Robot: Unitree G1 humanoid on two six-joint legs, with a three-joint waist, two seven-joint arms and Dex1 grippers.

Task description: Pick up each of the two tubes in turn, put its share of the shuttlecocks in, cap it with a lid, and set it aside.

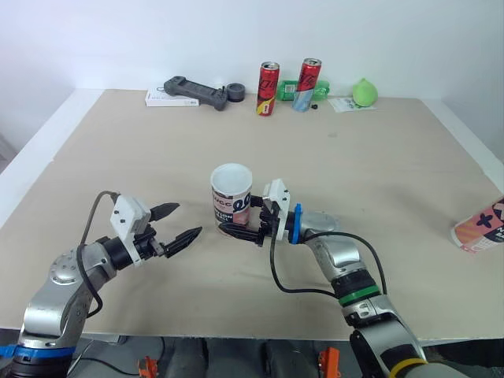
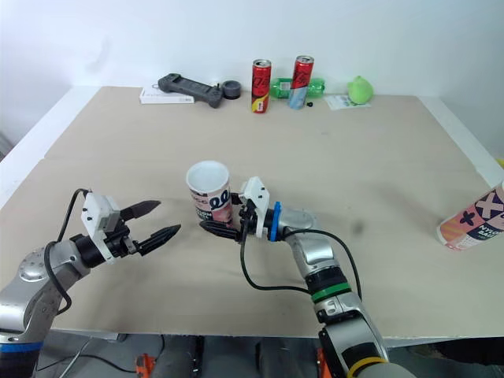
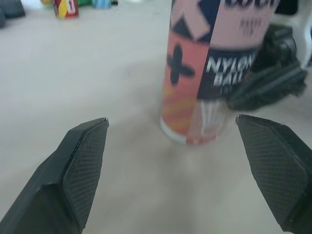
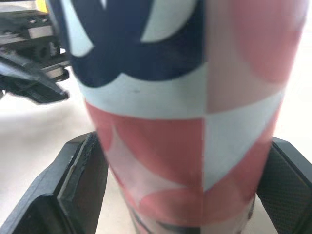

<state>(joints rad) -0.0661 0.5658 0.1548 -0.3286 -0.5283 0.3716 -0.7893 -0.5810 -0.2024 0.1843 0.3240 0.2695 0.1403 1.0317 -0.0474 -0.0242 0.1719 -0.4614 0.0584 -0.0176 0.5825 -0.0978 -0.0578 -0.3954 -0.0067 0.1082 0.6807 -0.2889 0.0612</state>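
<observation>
A pink, white and navy tube (image 1: 231,197) stands upright capped with a white lid in the middle of the tan table (image 1: 118,157). My right gripper (image 1: 236,217) reaches in from the right and is closing on the tube's lower half; its fingers (image 4: 80,187) are on both sides of the tube (image 4: 185,122). My left gripper (image 1: 187,220) hovers open a short way to the left, its fingertips pointing at the tube (image 3: 204,73) without touching it. A second tube (image 1: 480,228) of the same pattern stands upright at the table's right edge.
Along the far edge stand two drink cans (image 1: 268,88) (image 1: 307,84), a green ball (image 1: 364,92), a black handheld device (image 1: 197,92) on a white box, and a dark tape roll (image 1: 235,92). The table's front edge runs just below both arms.
</observation>
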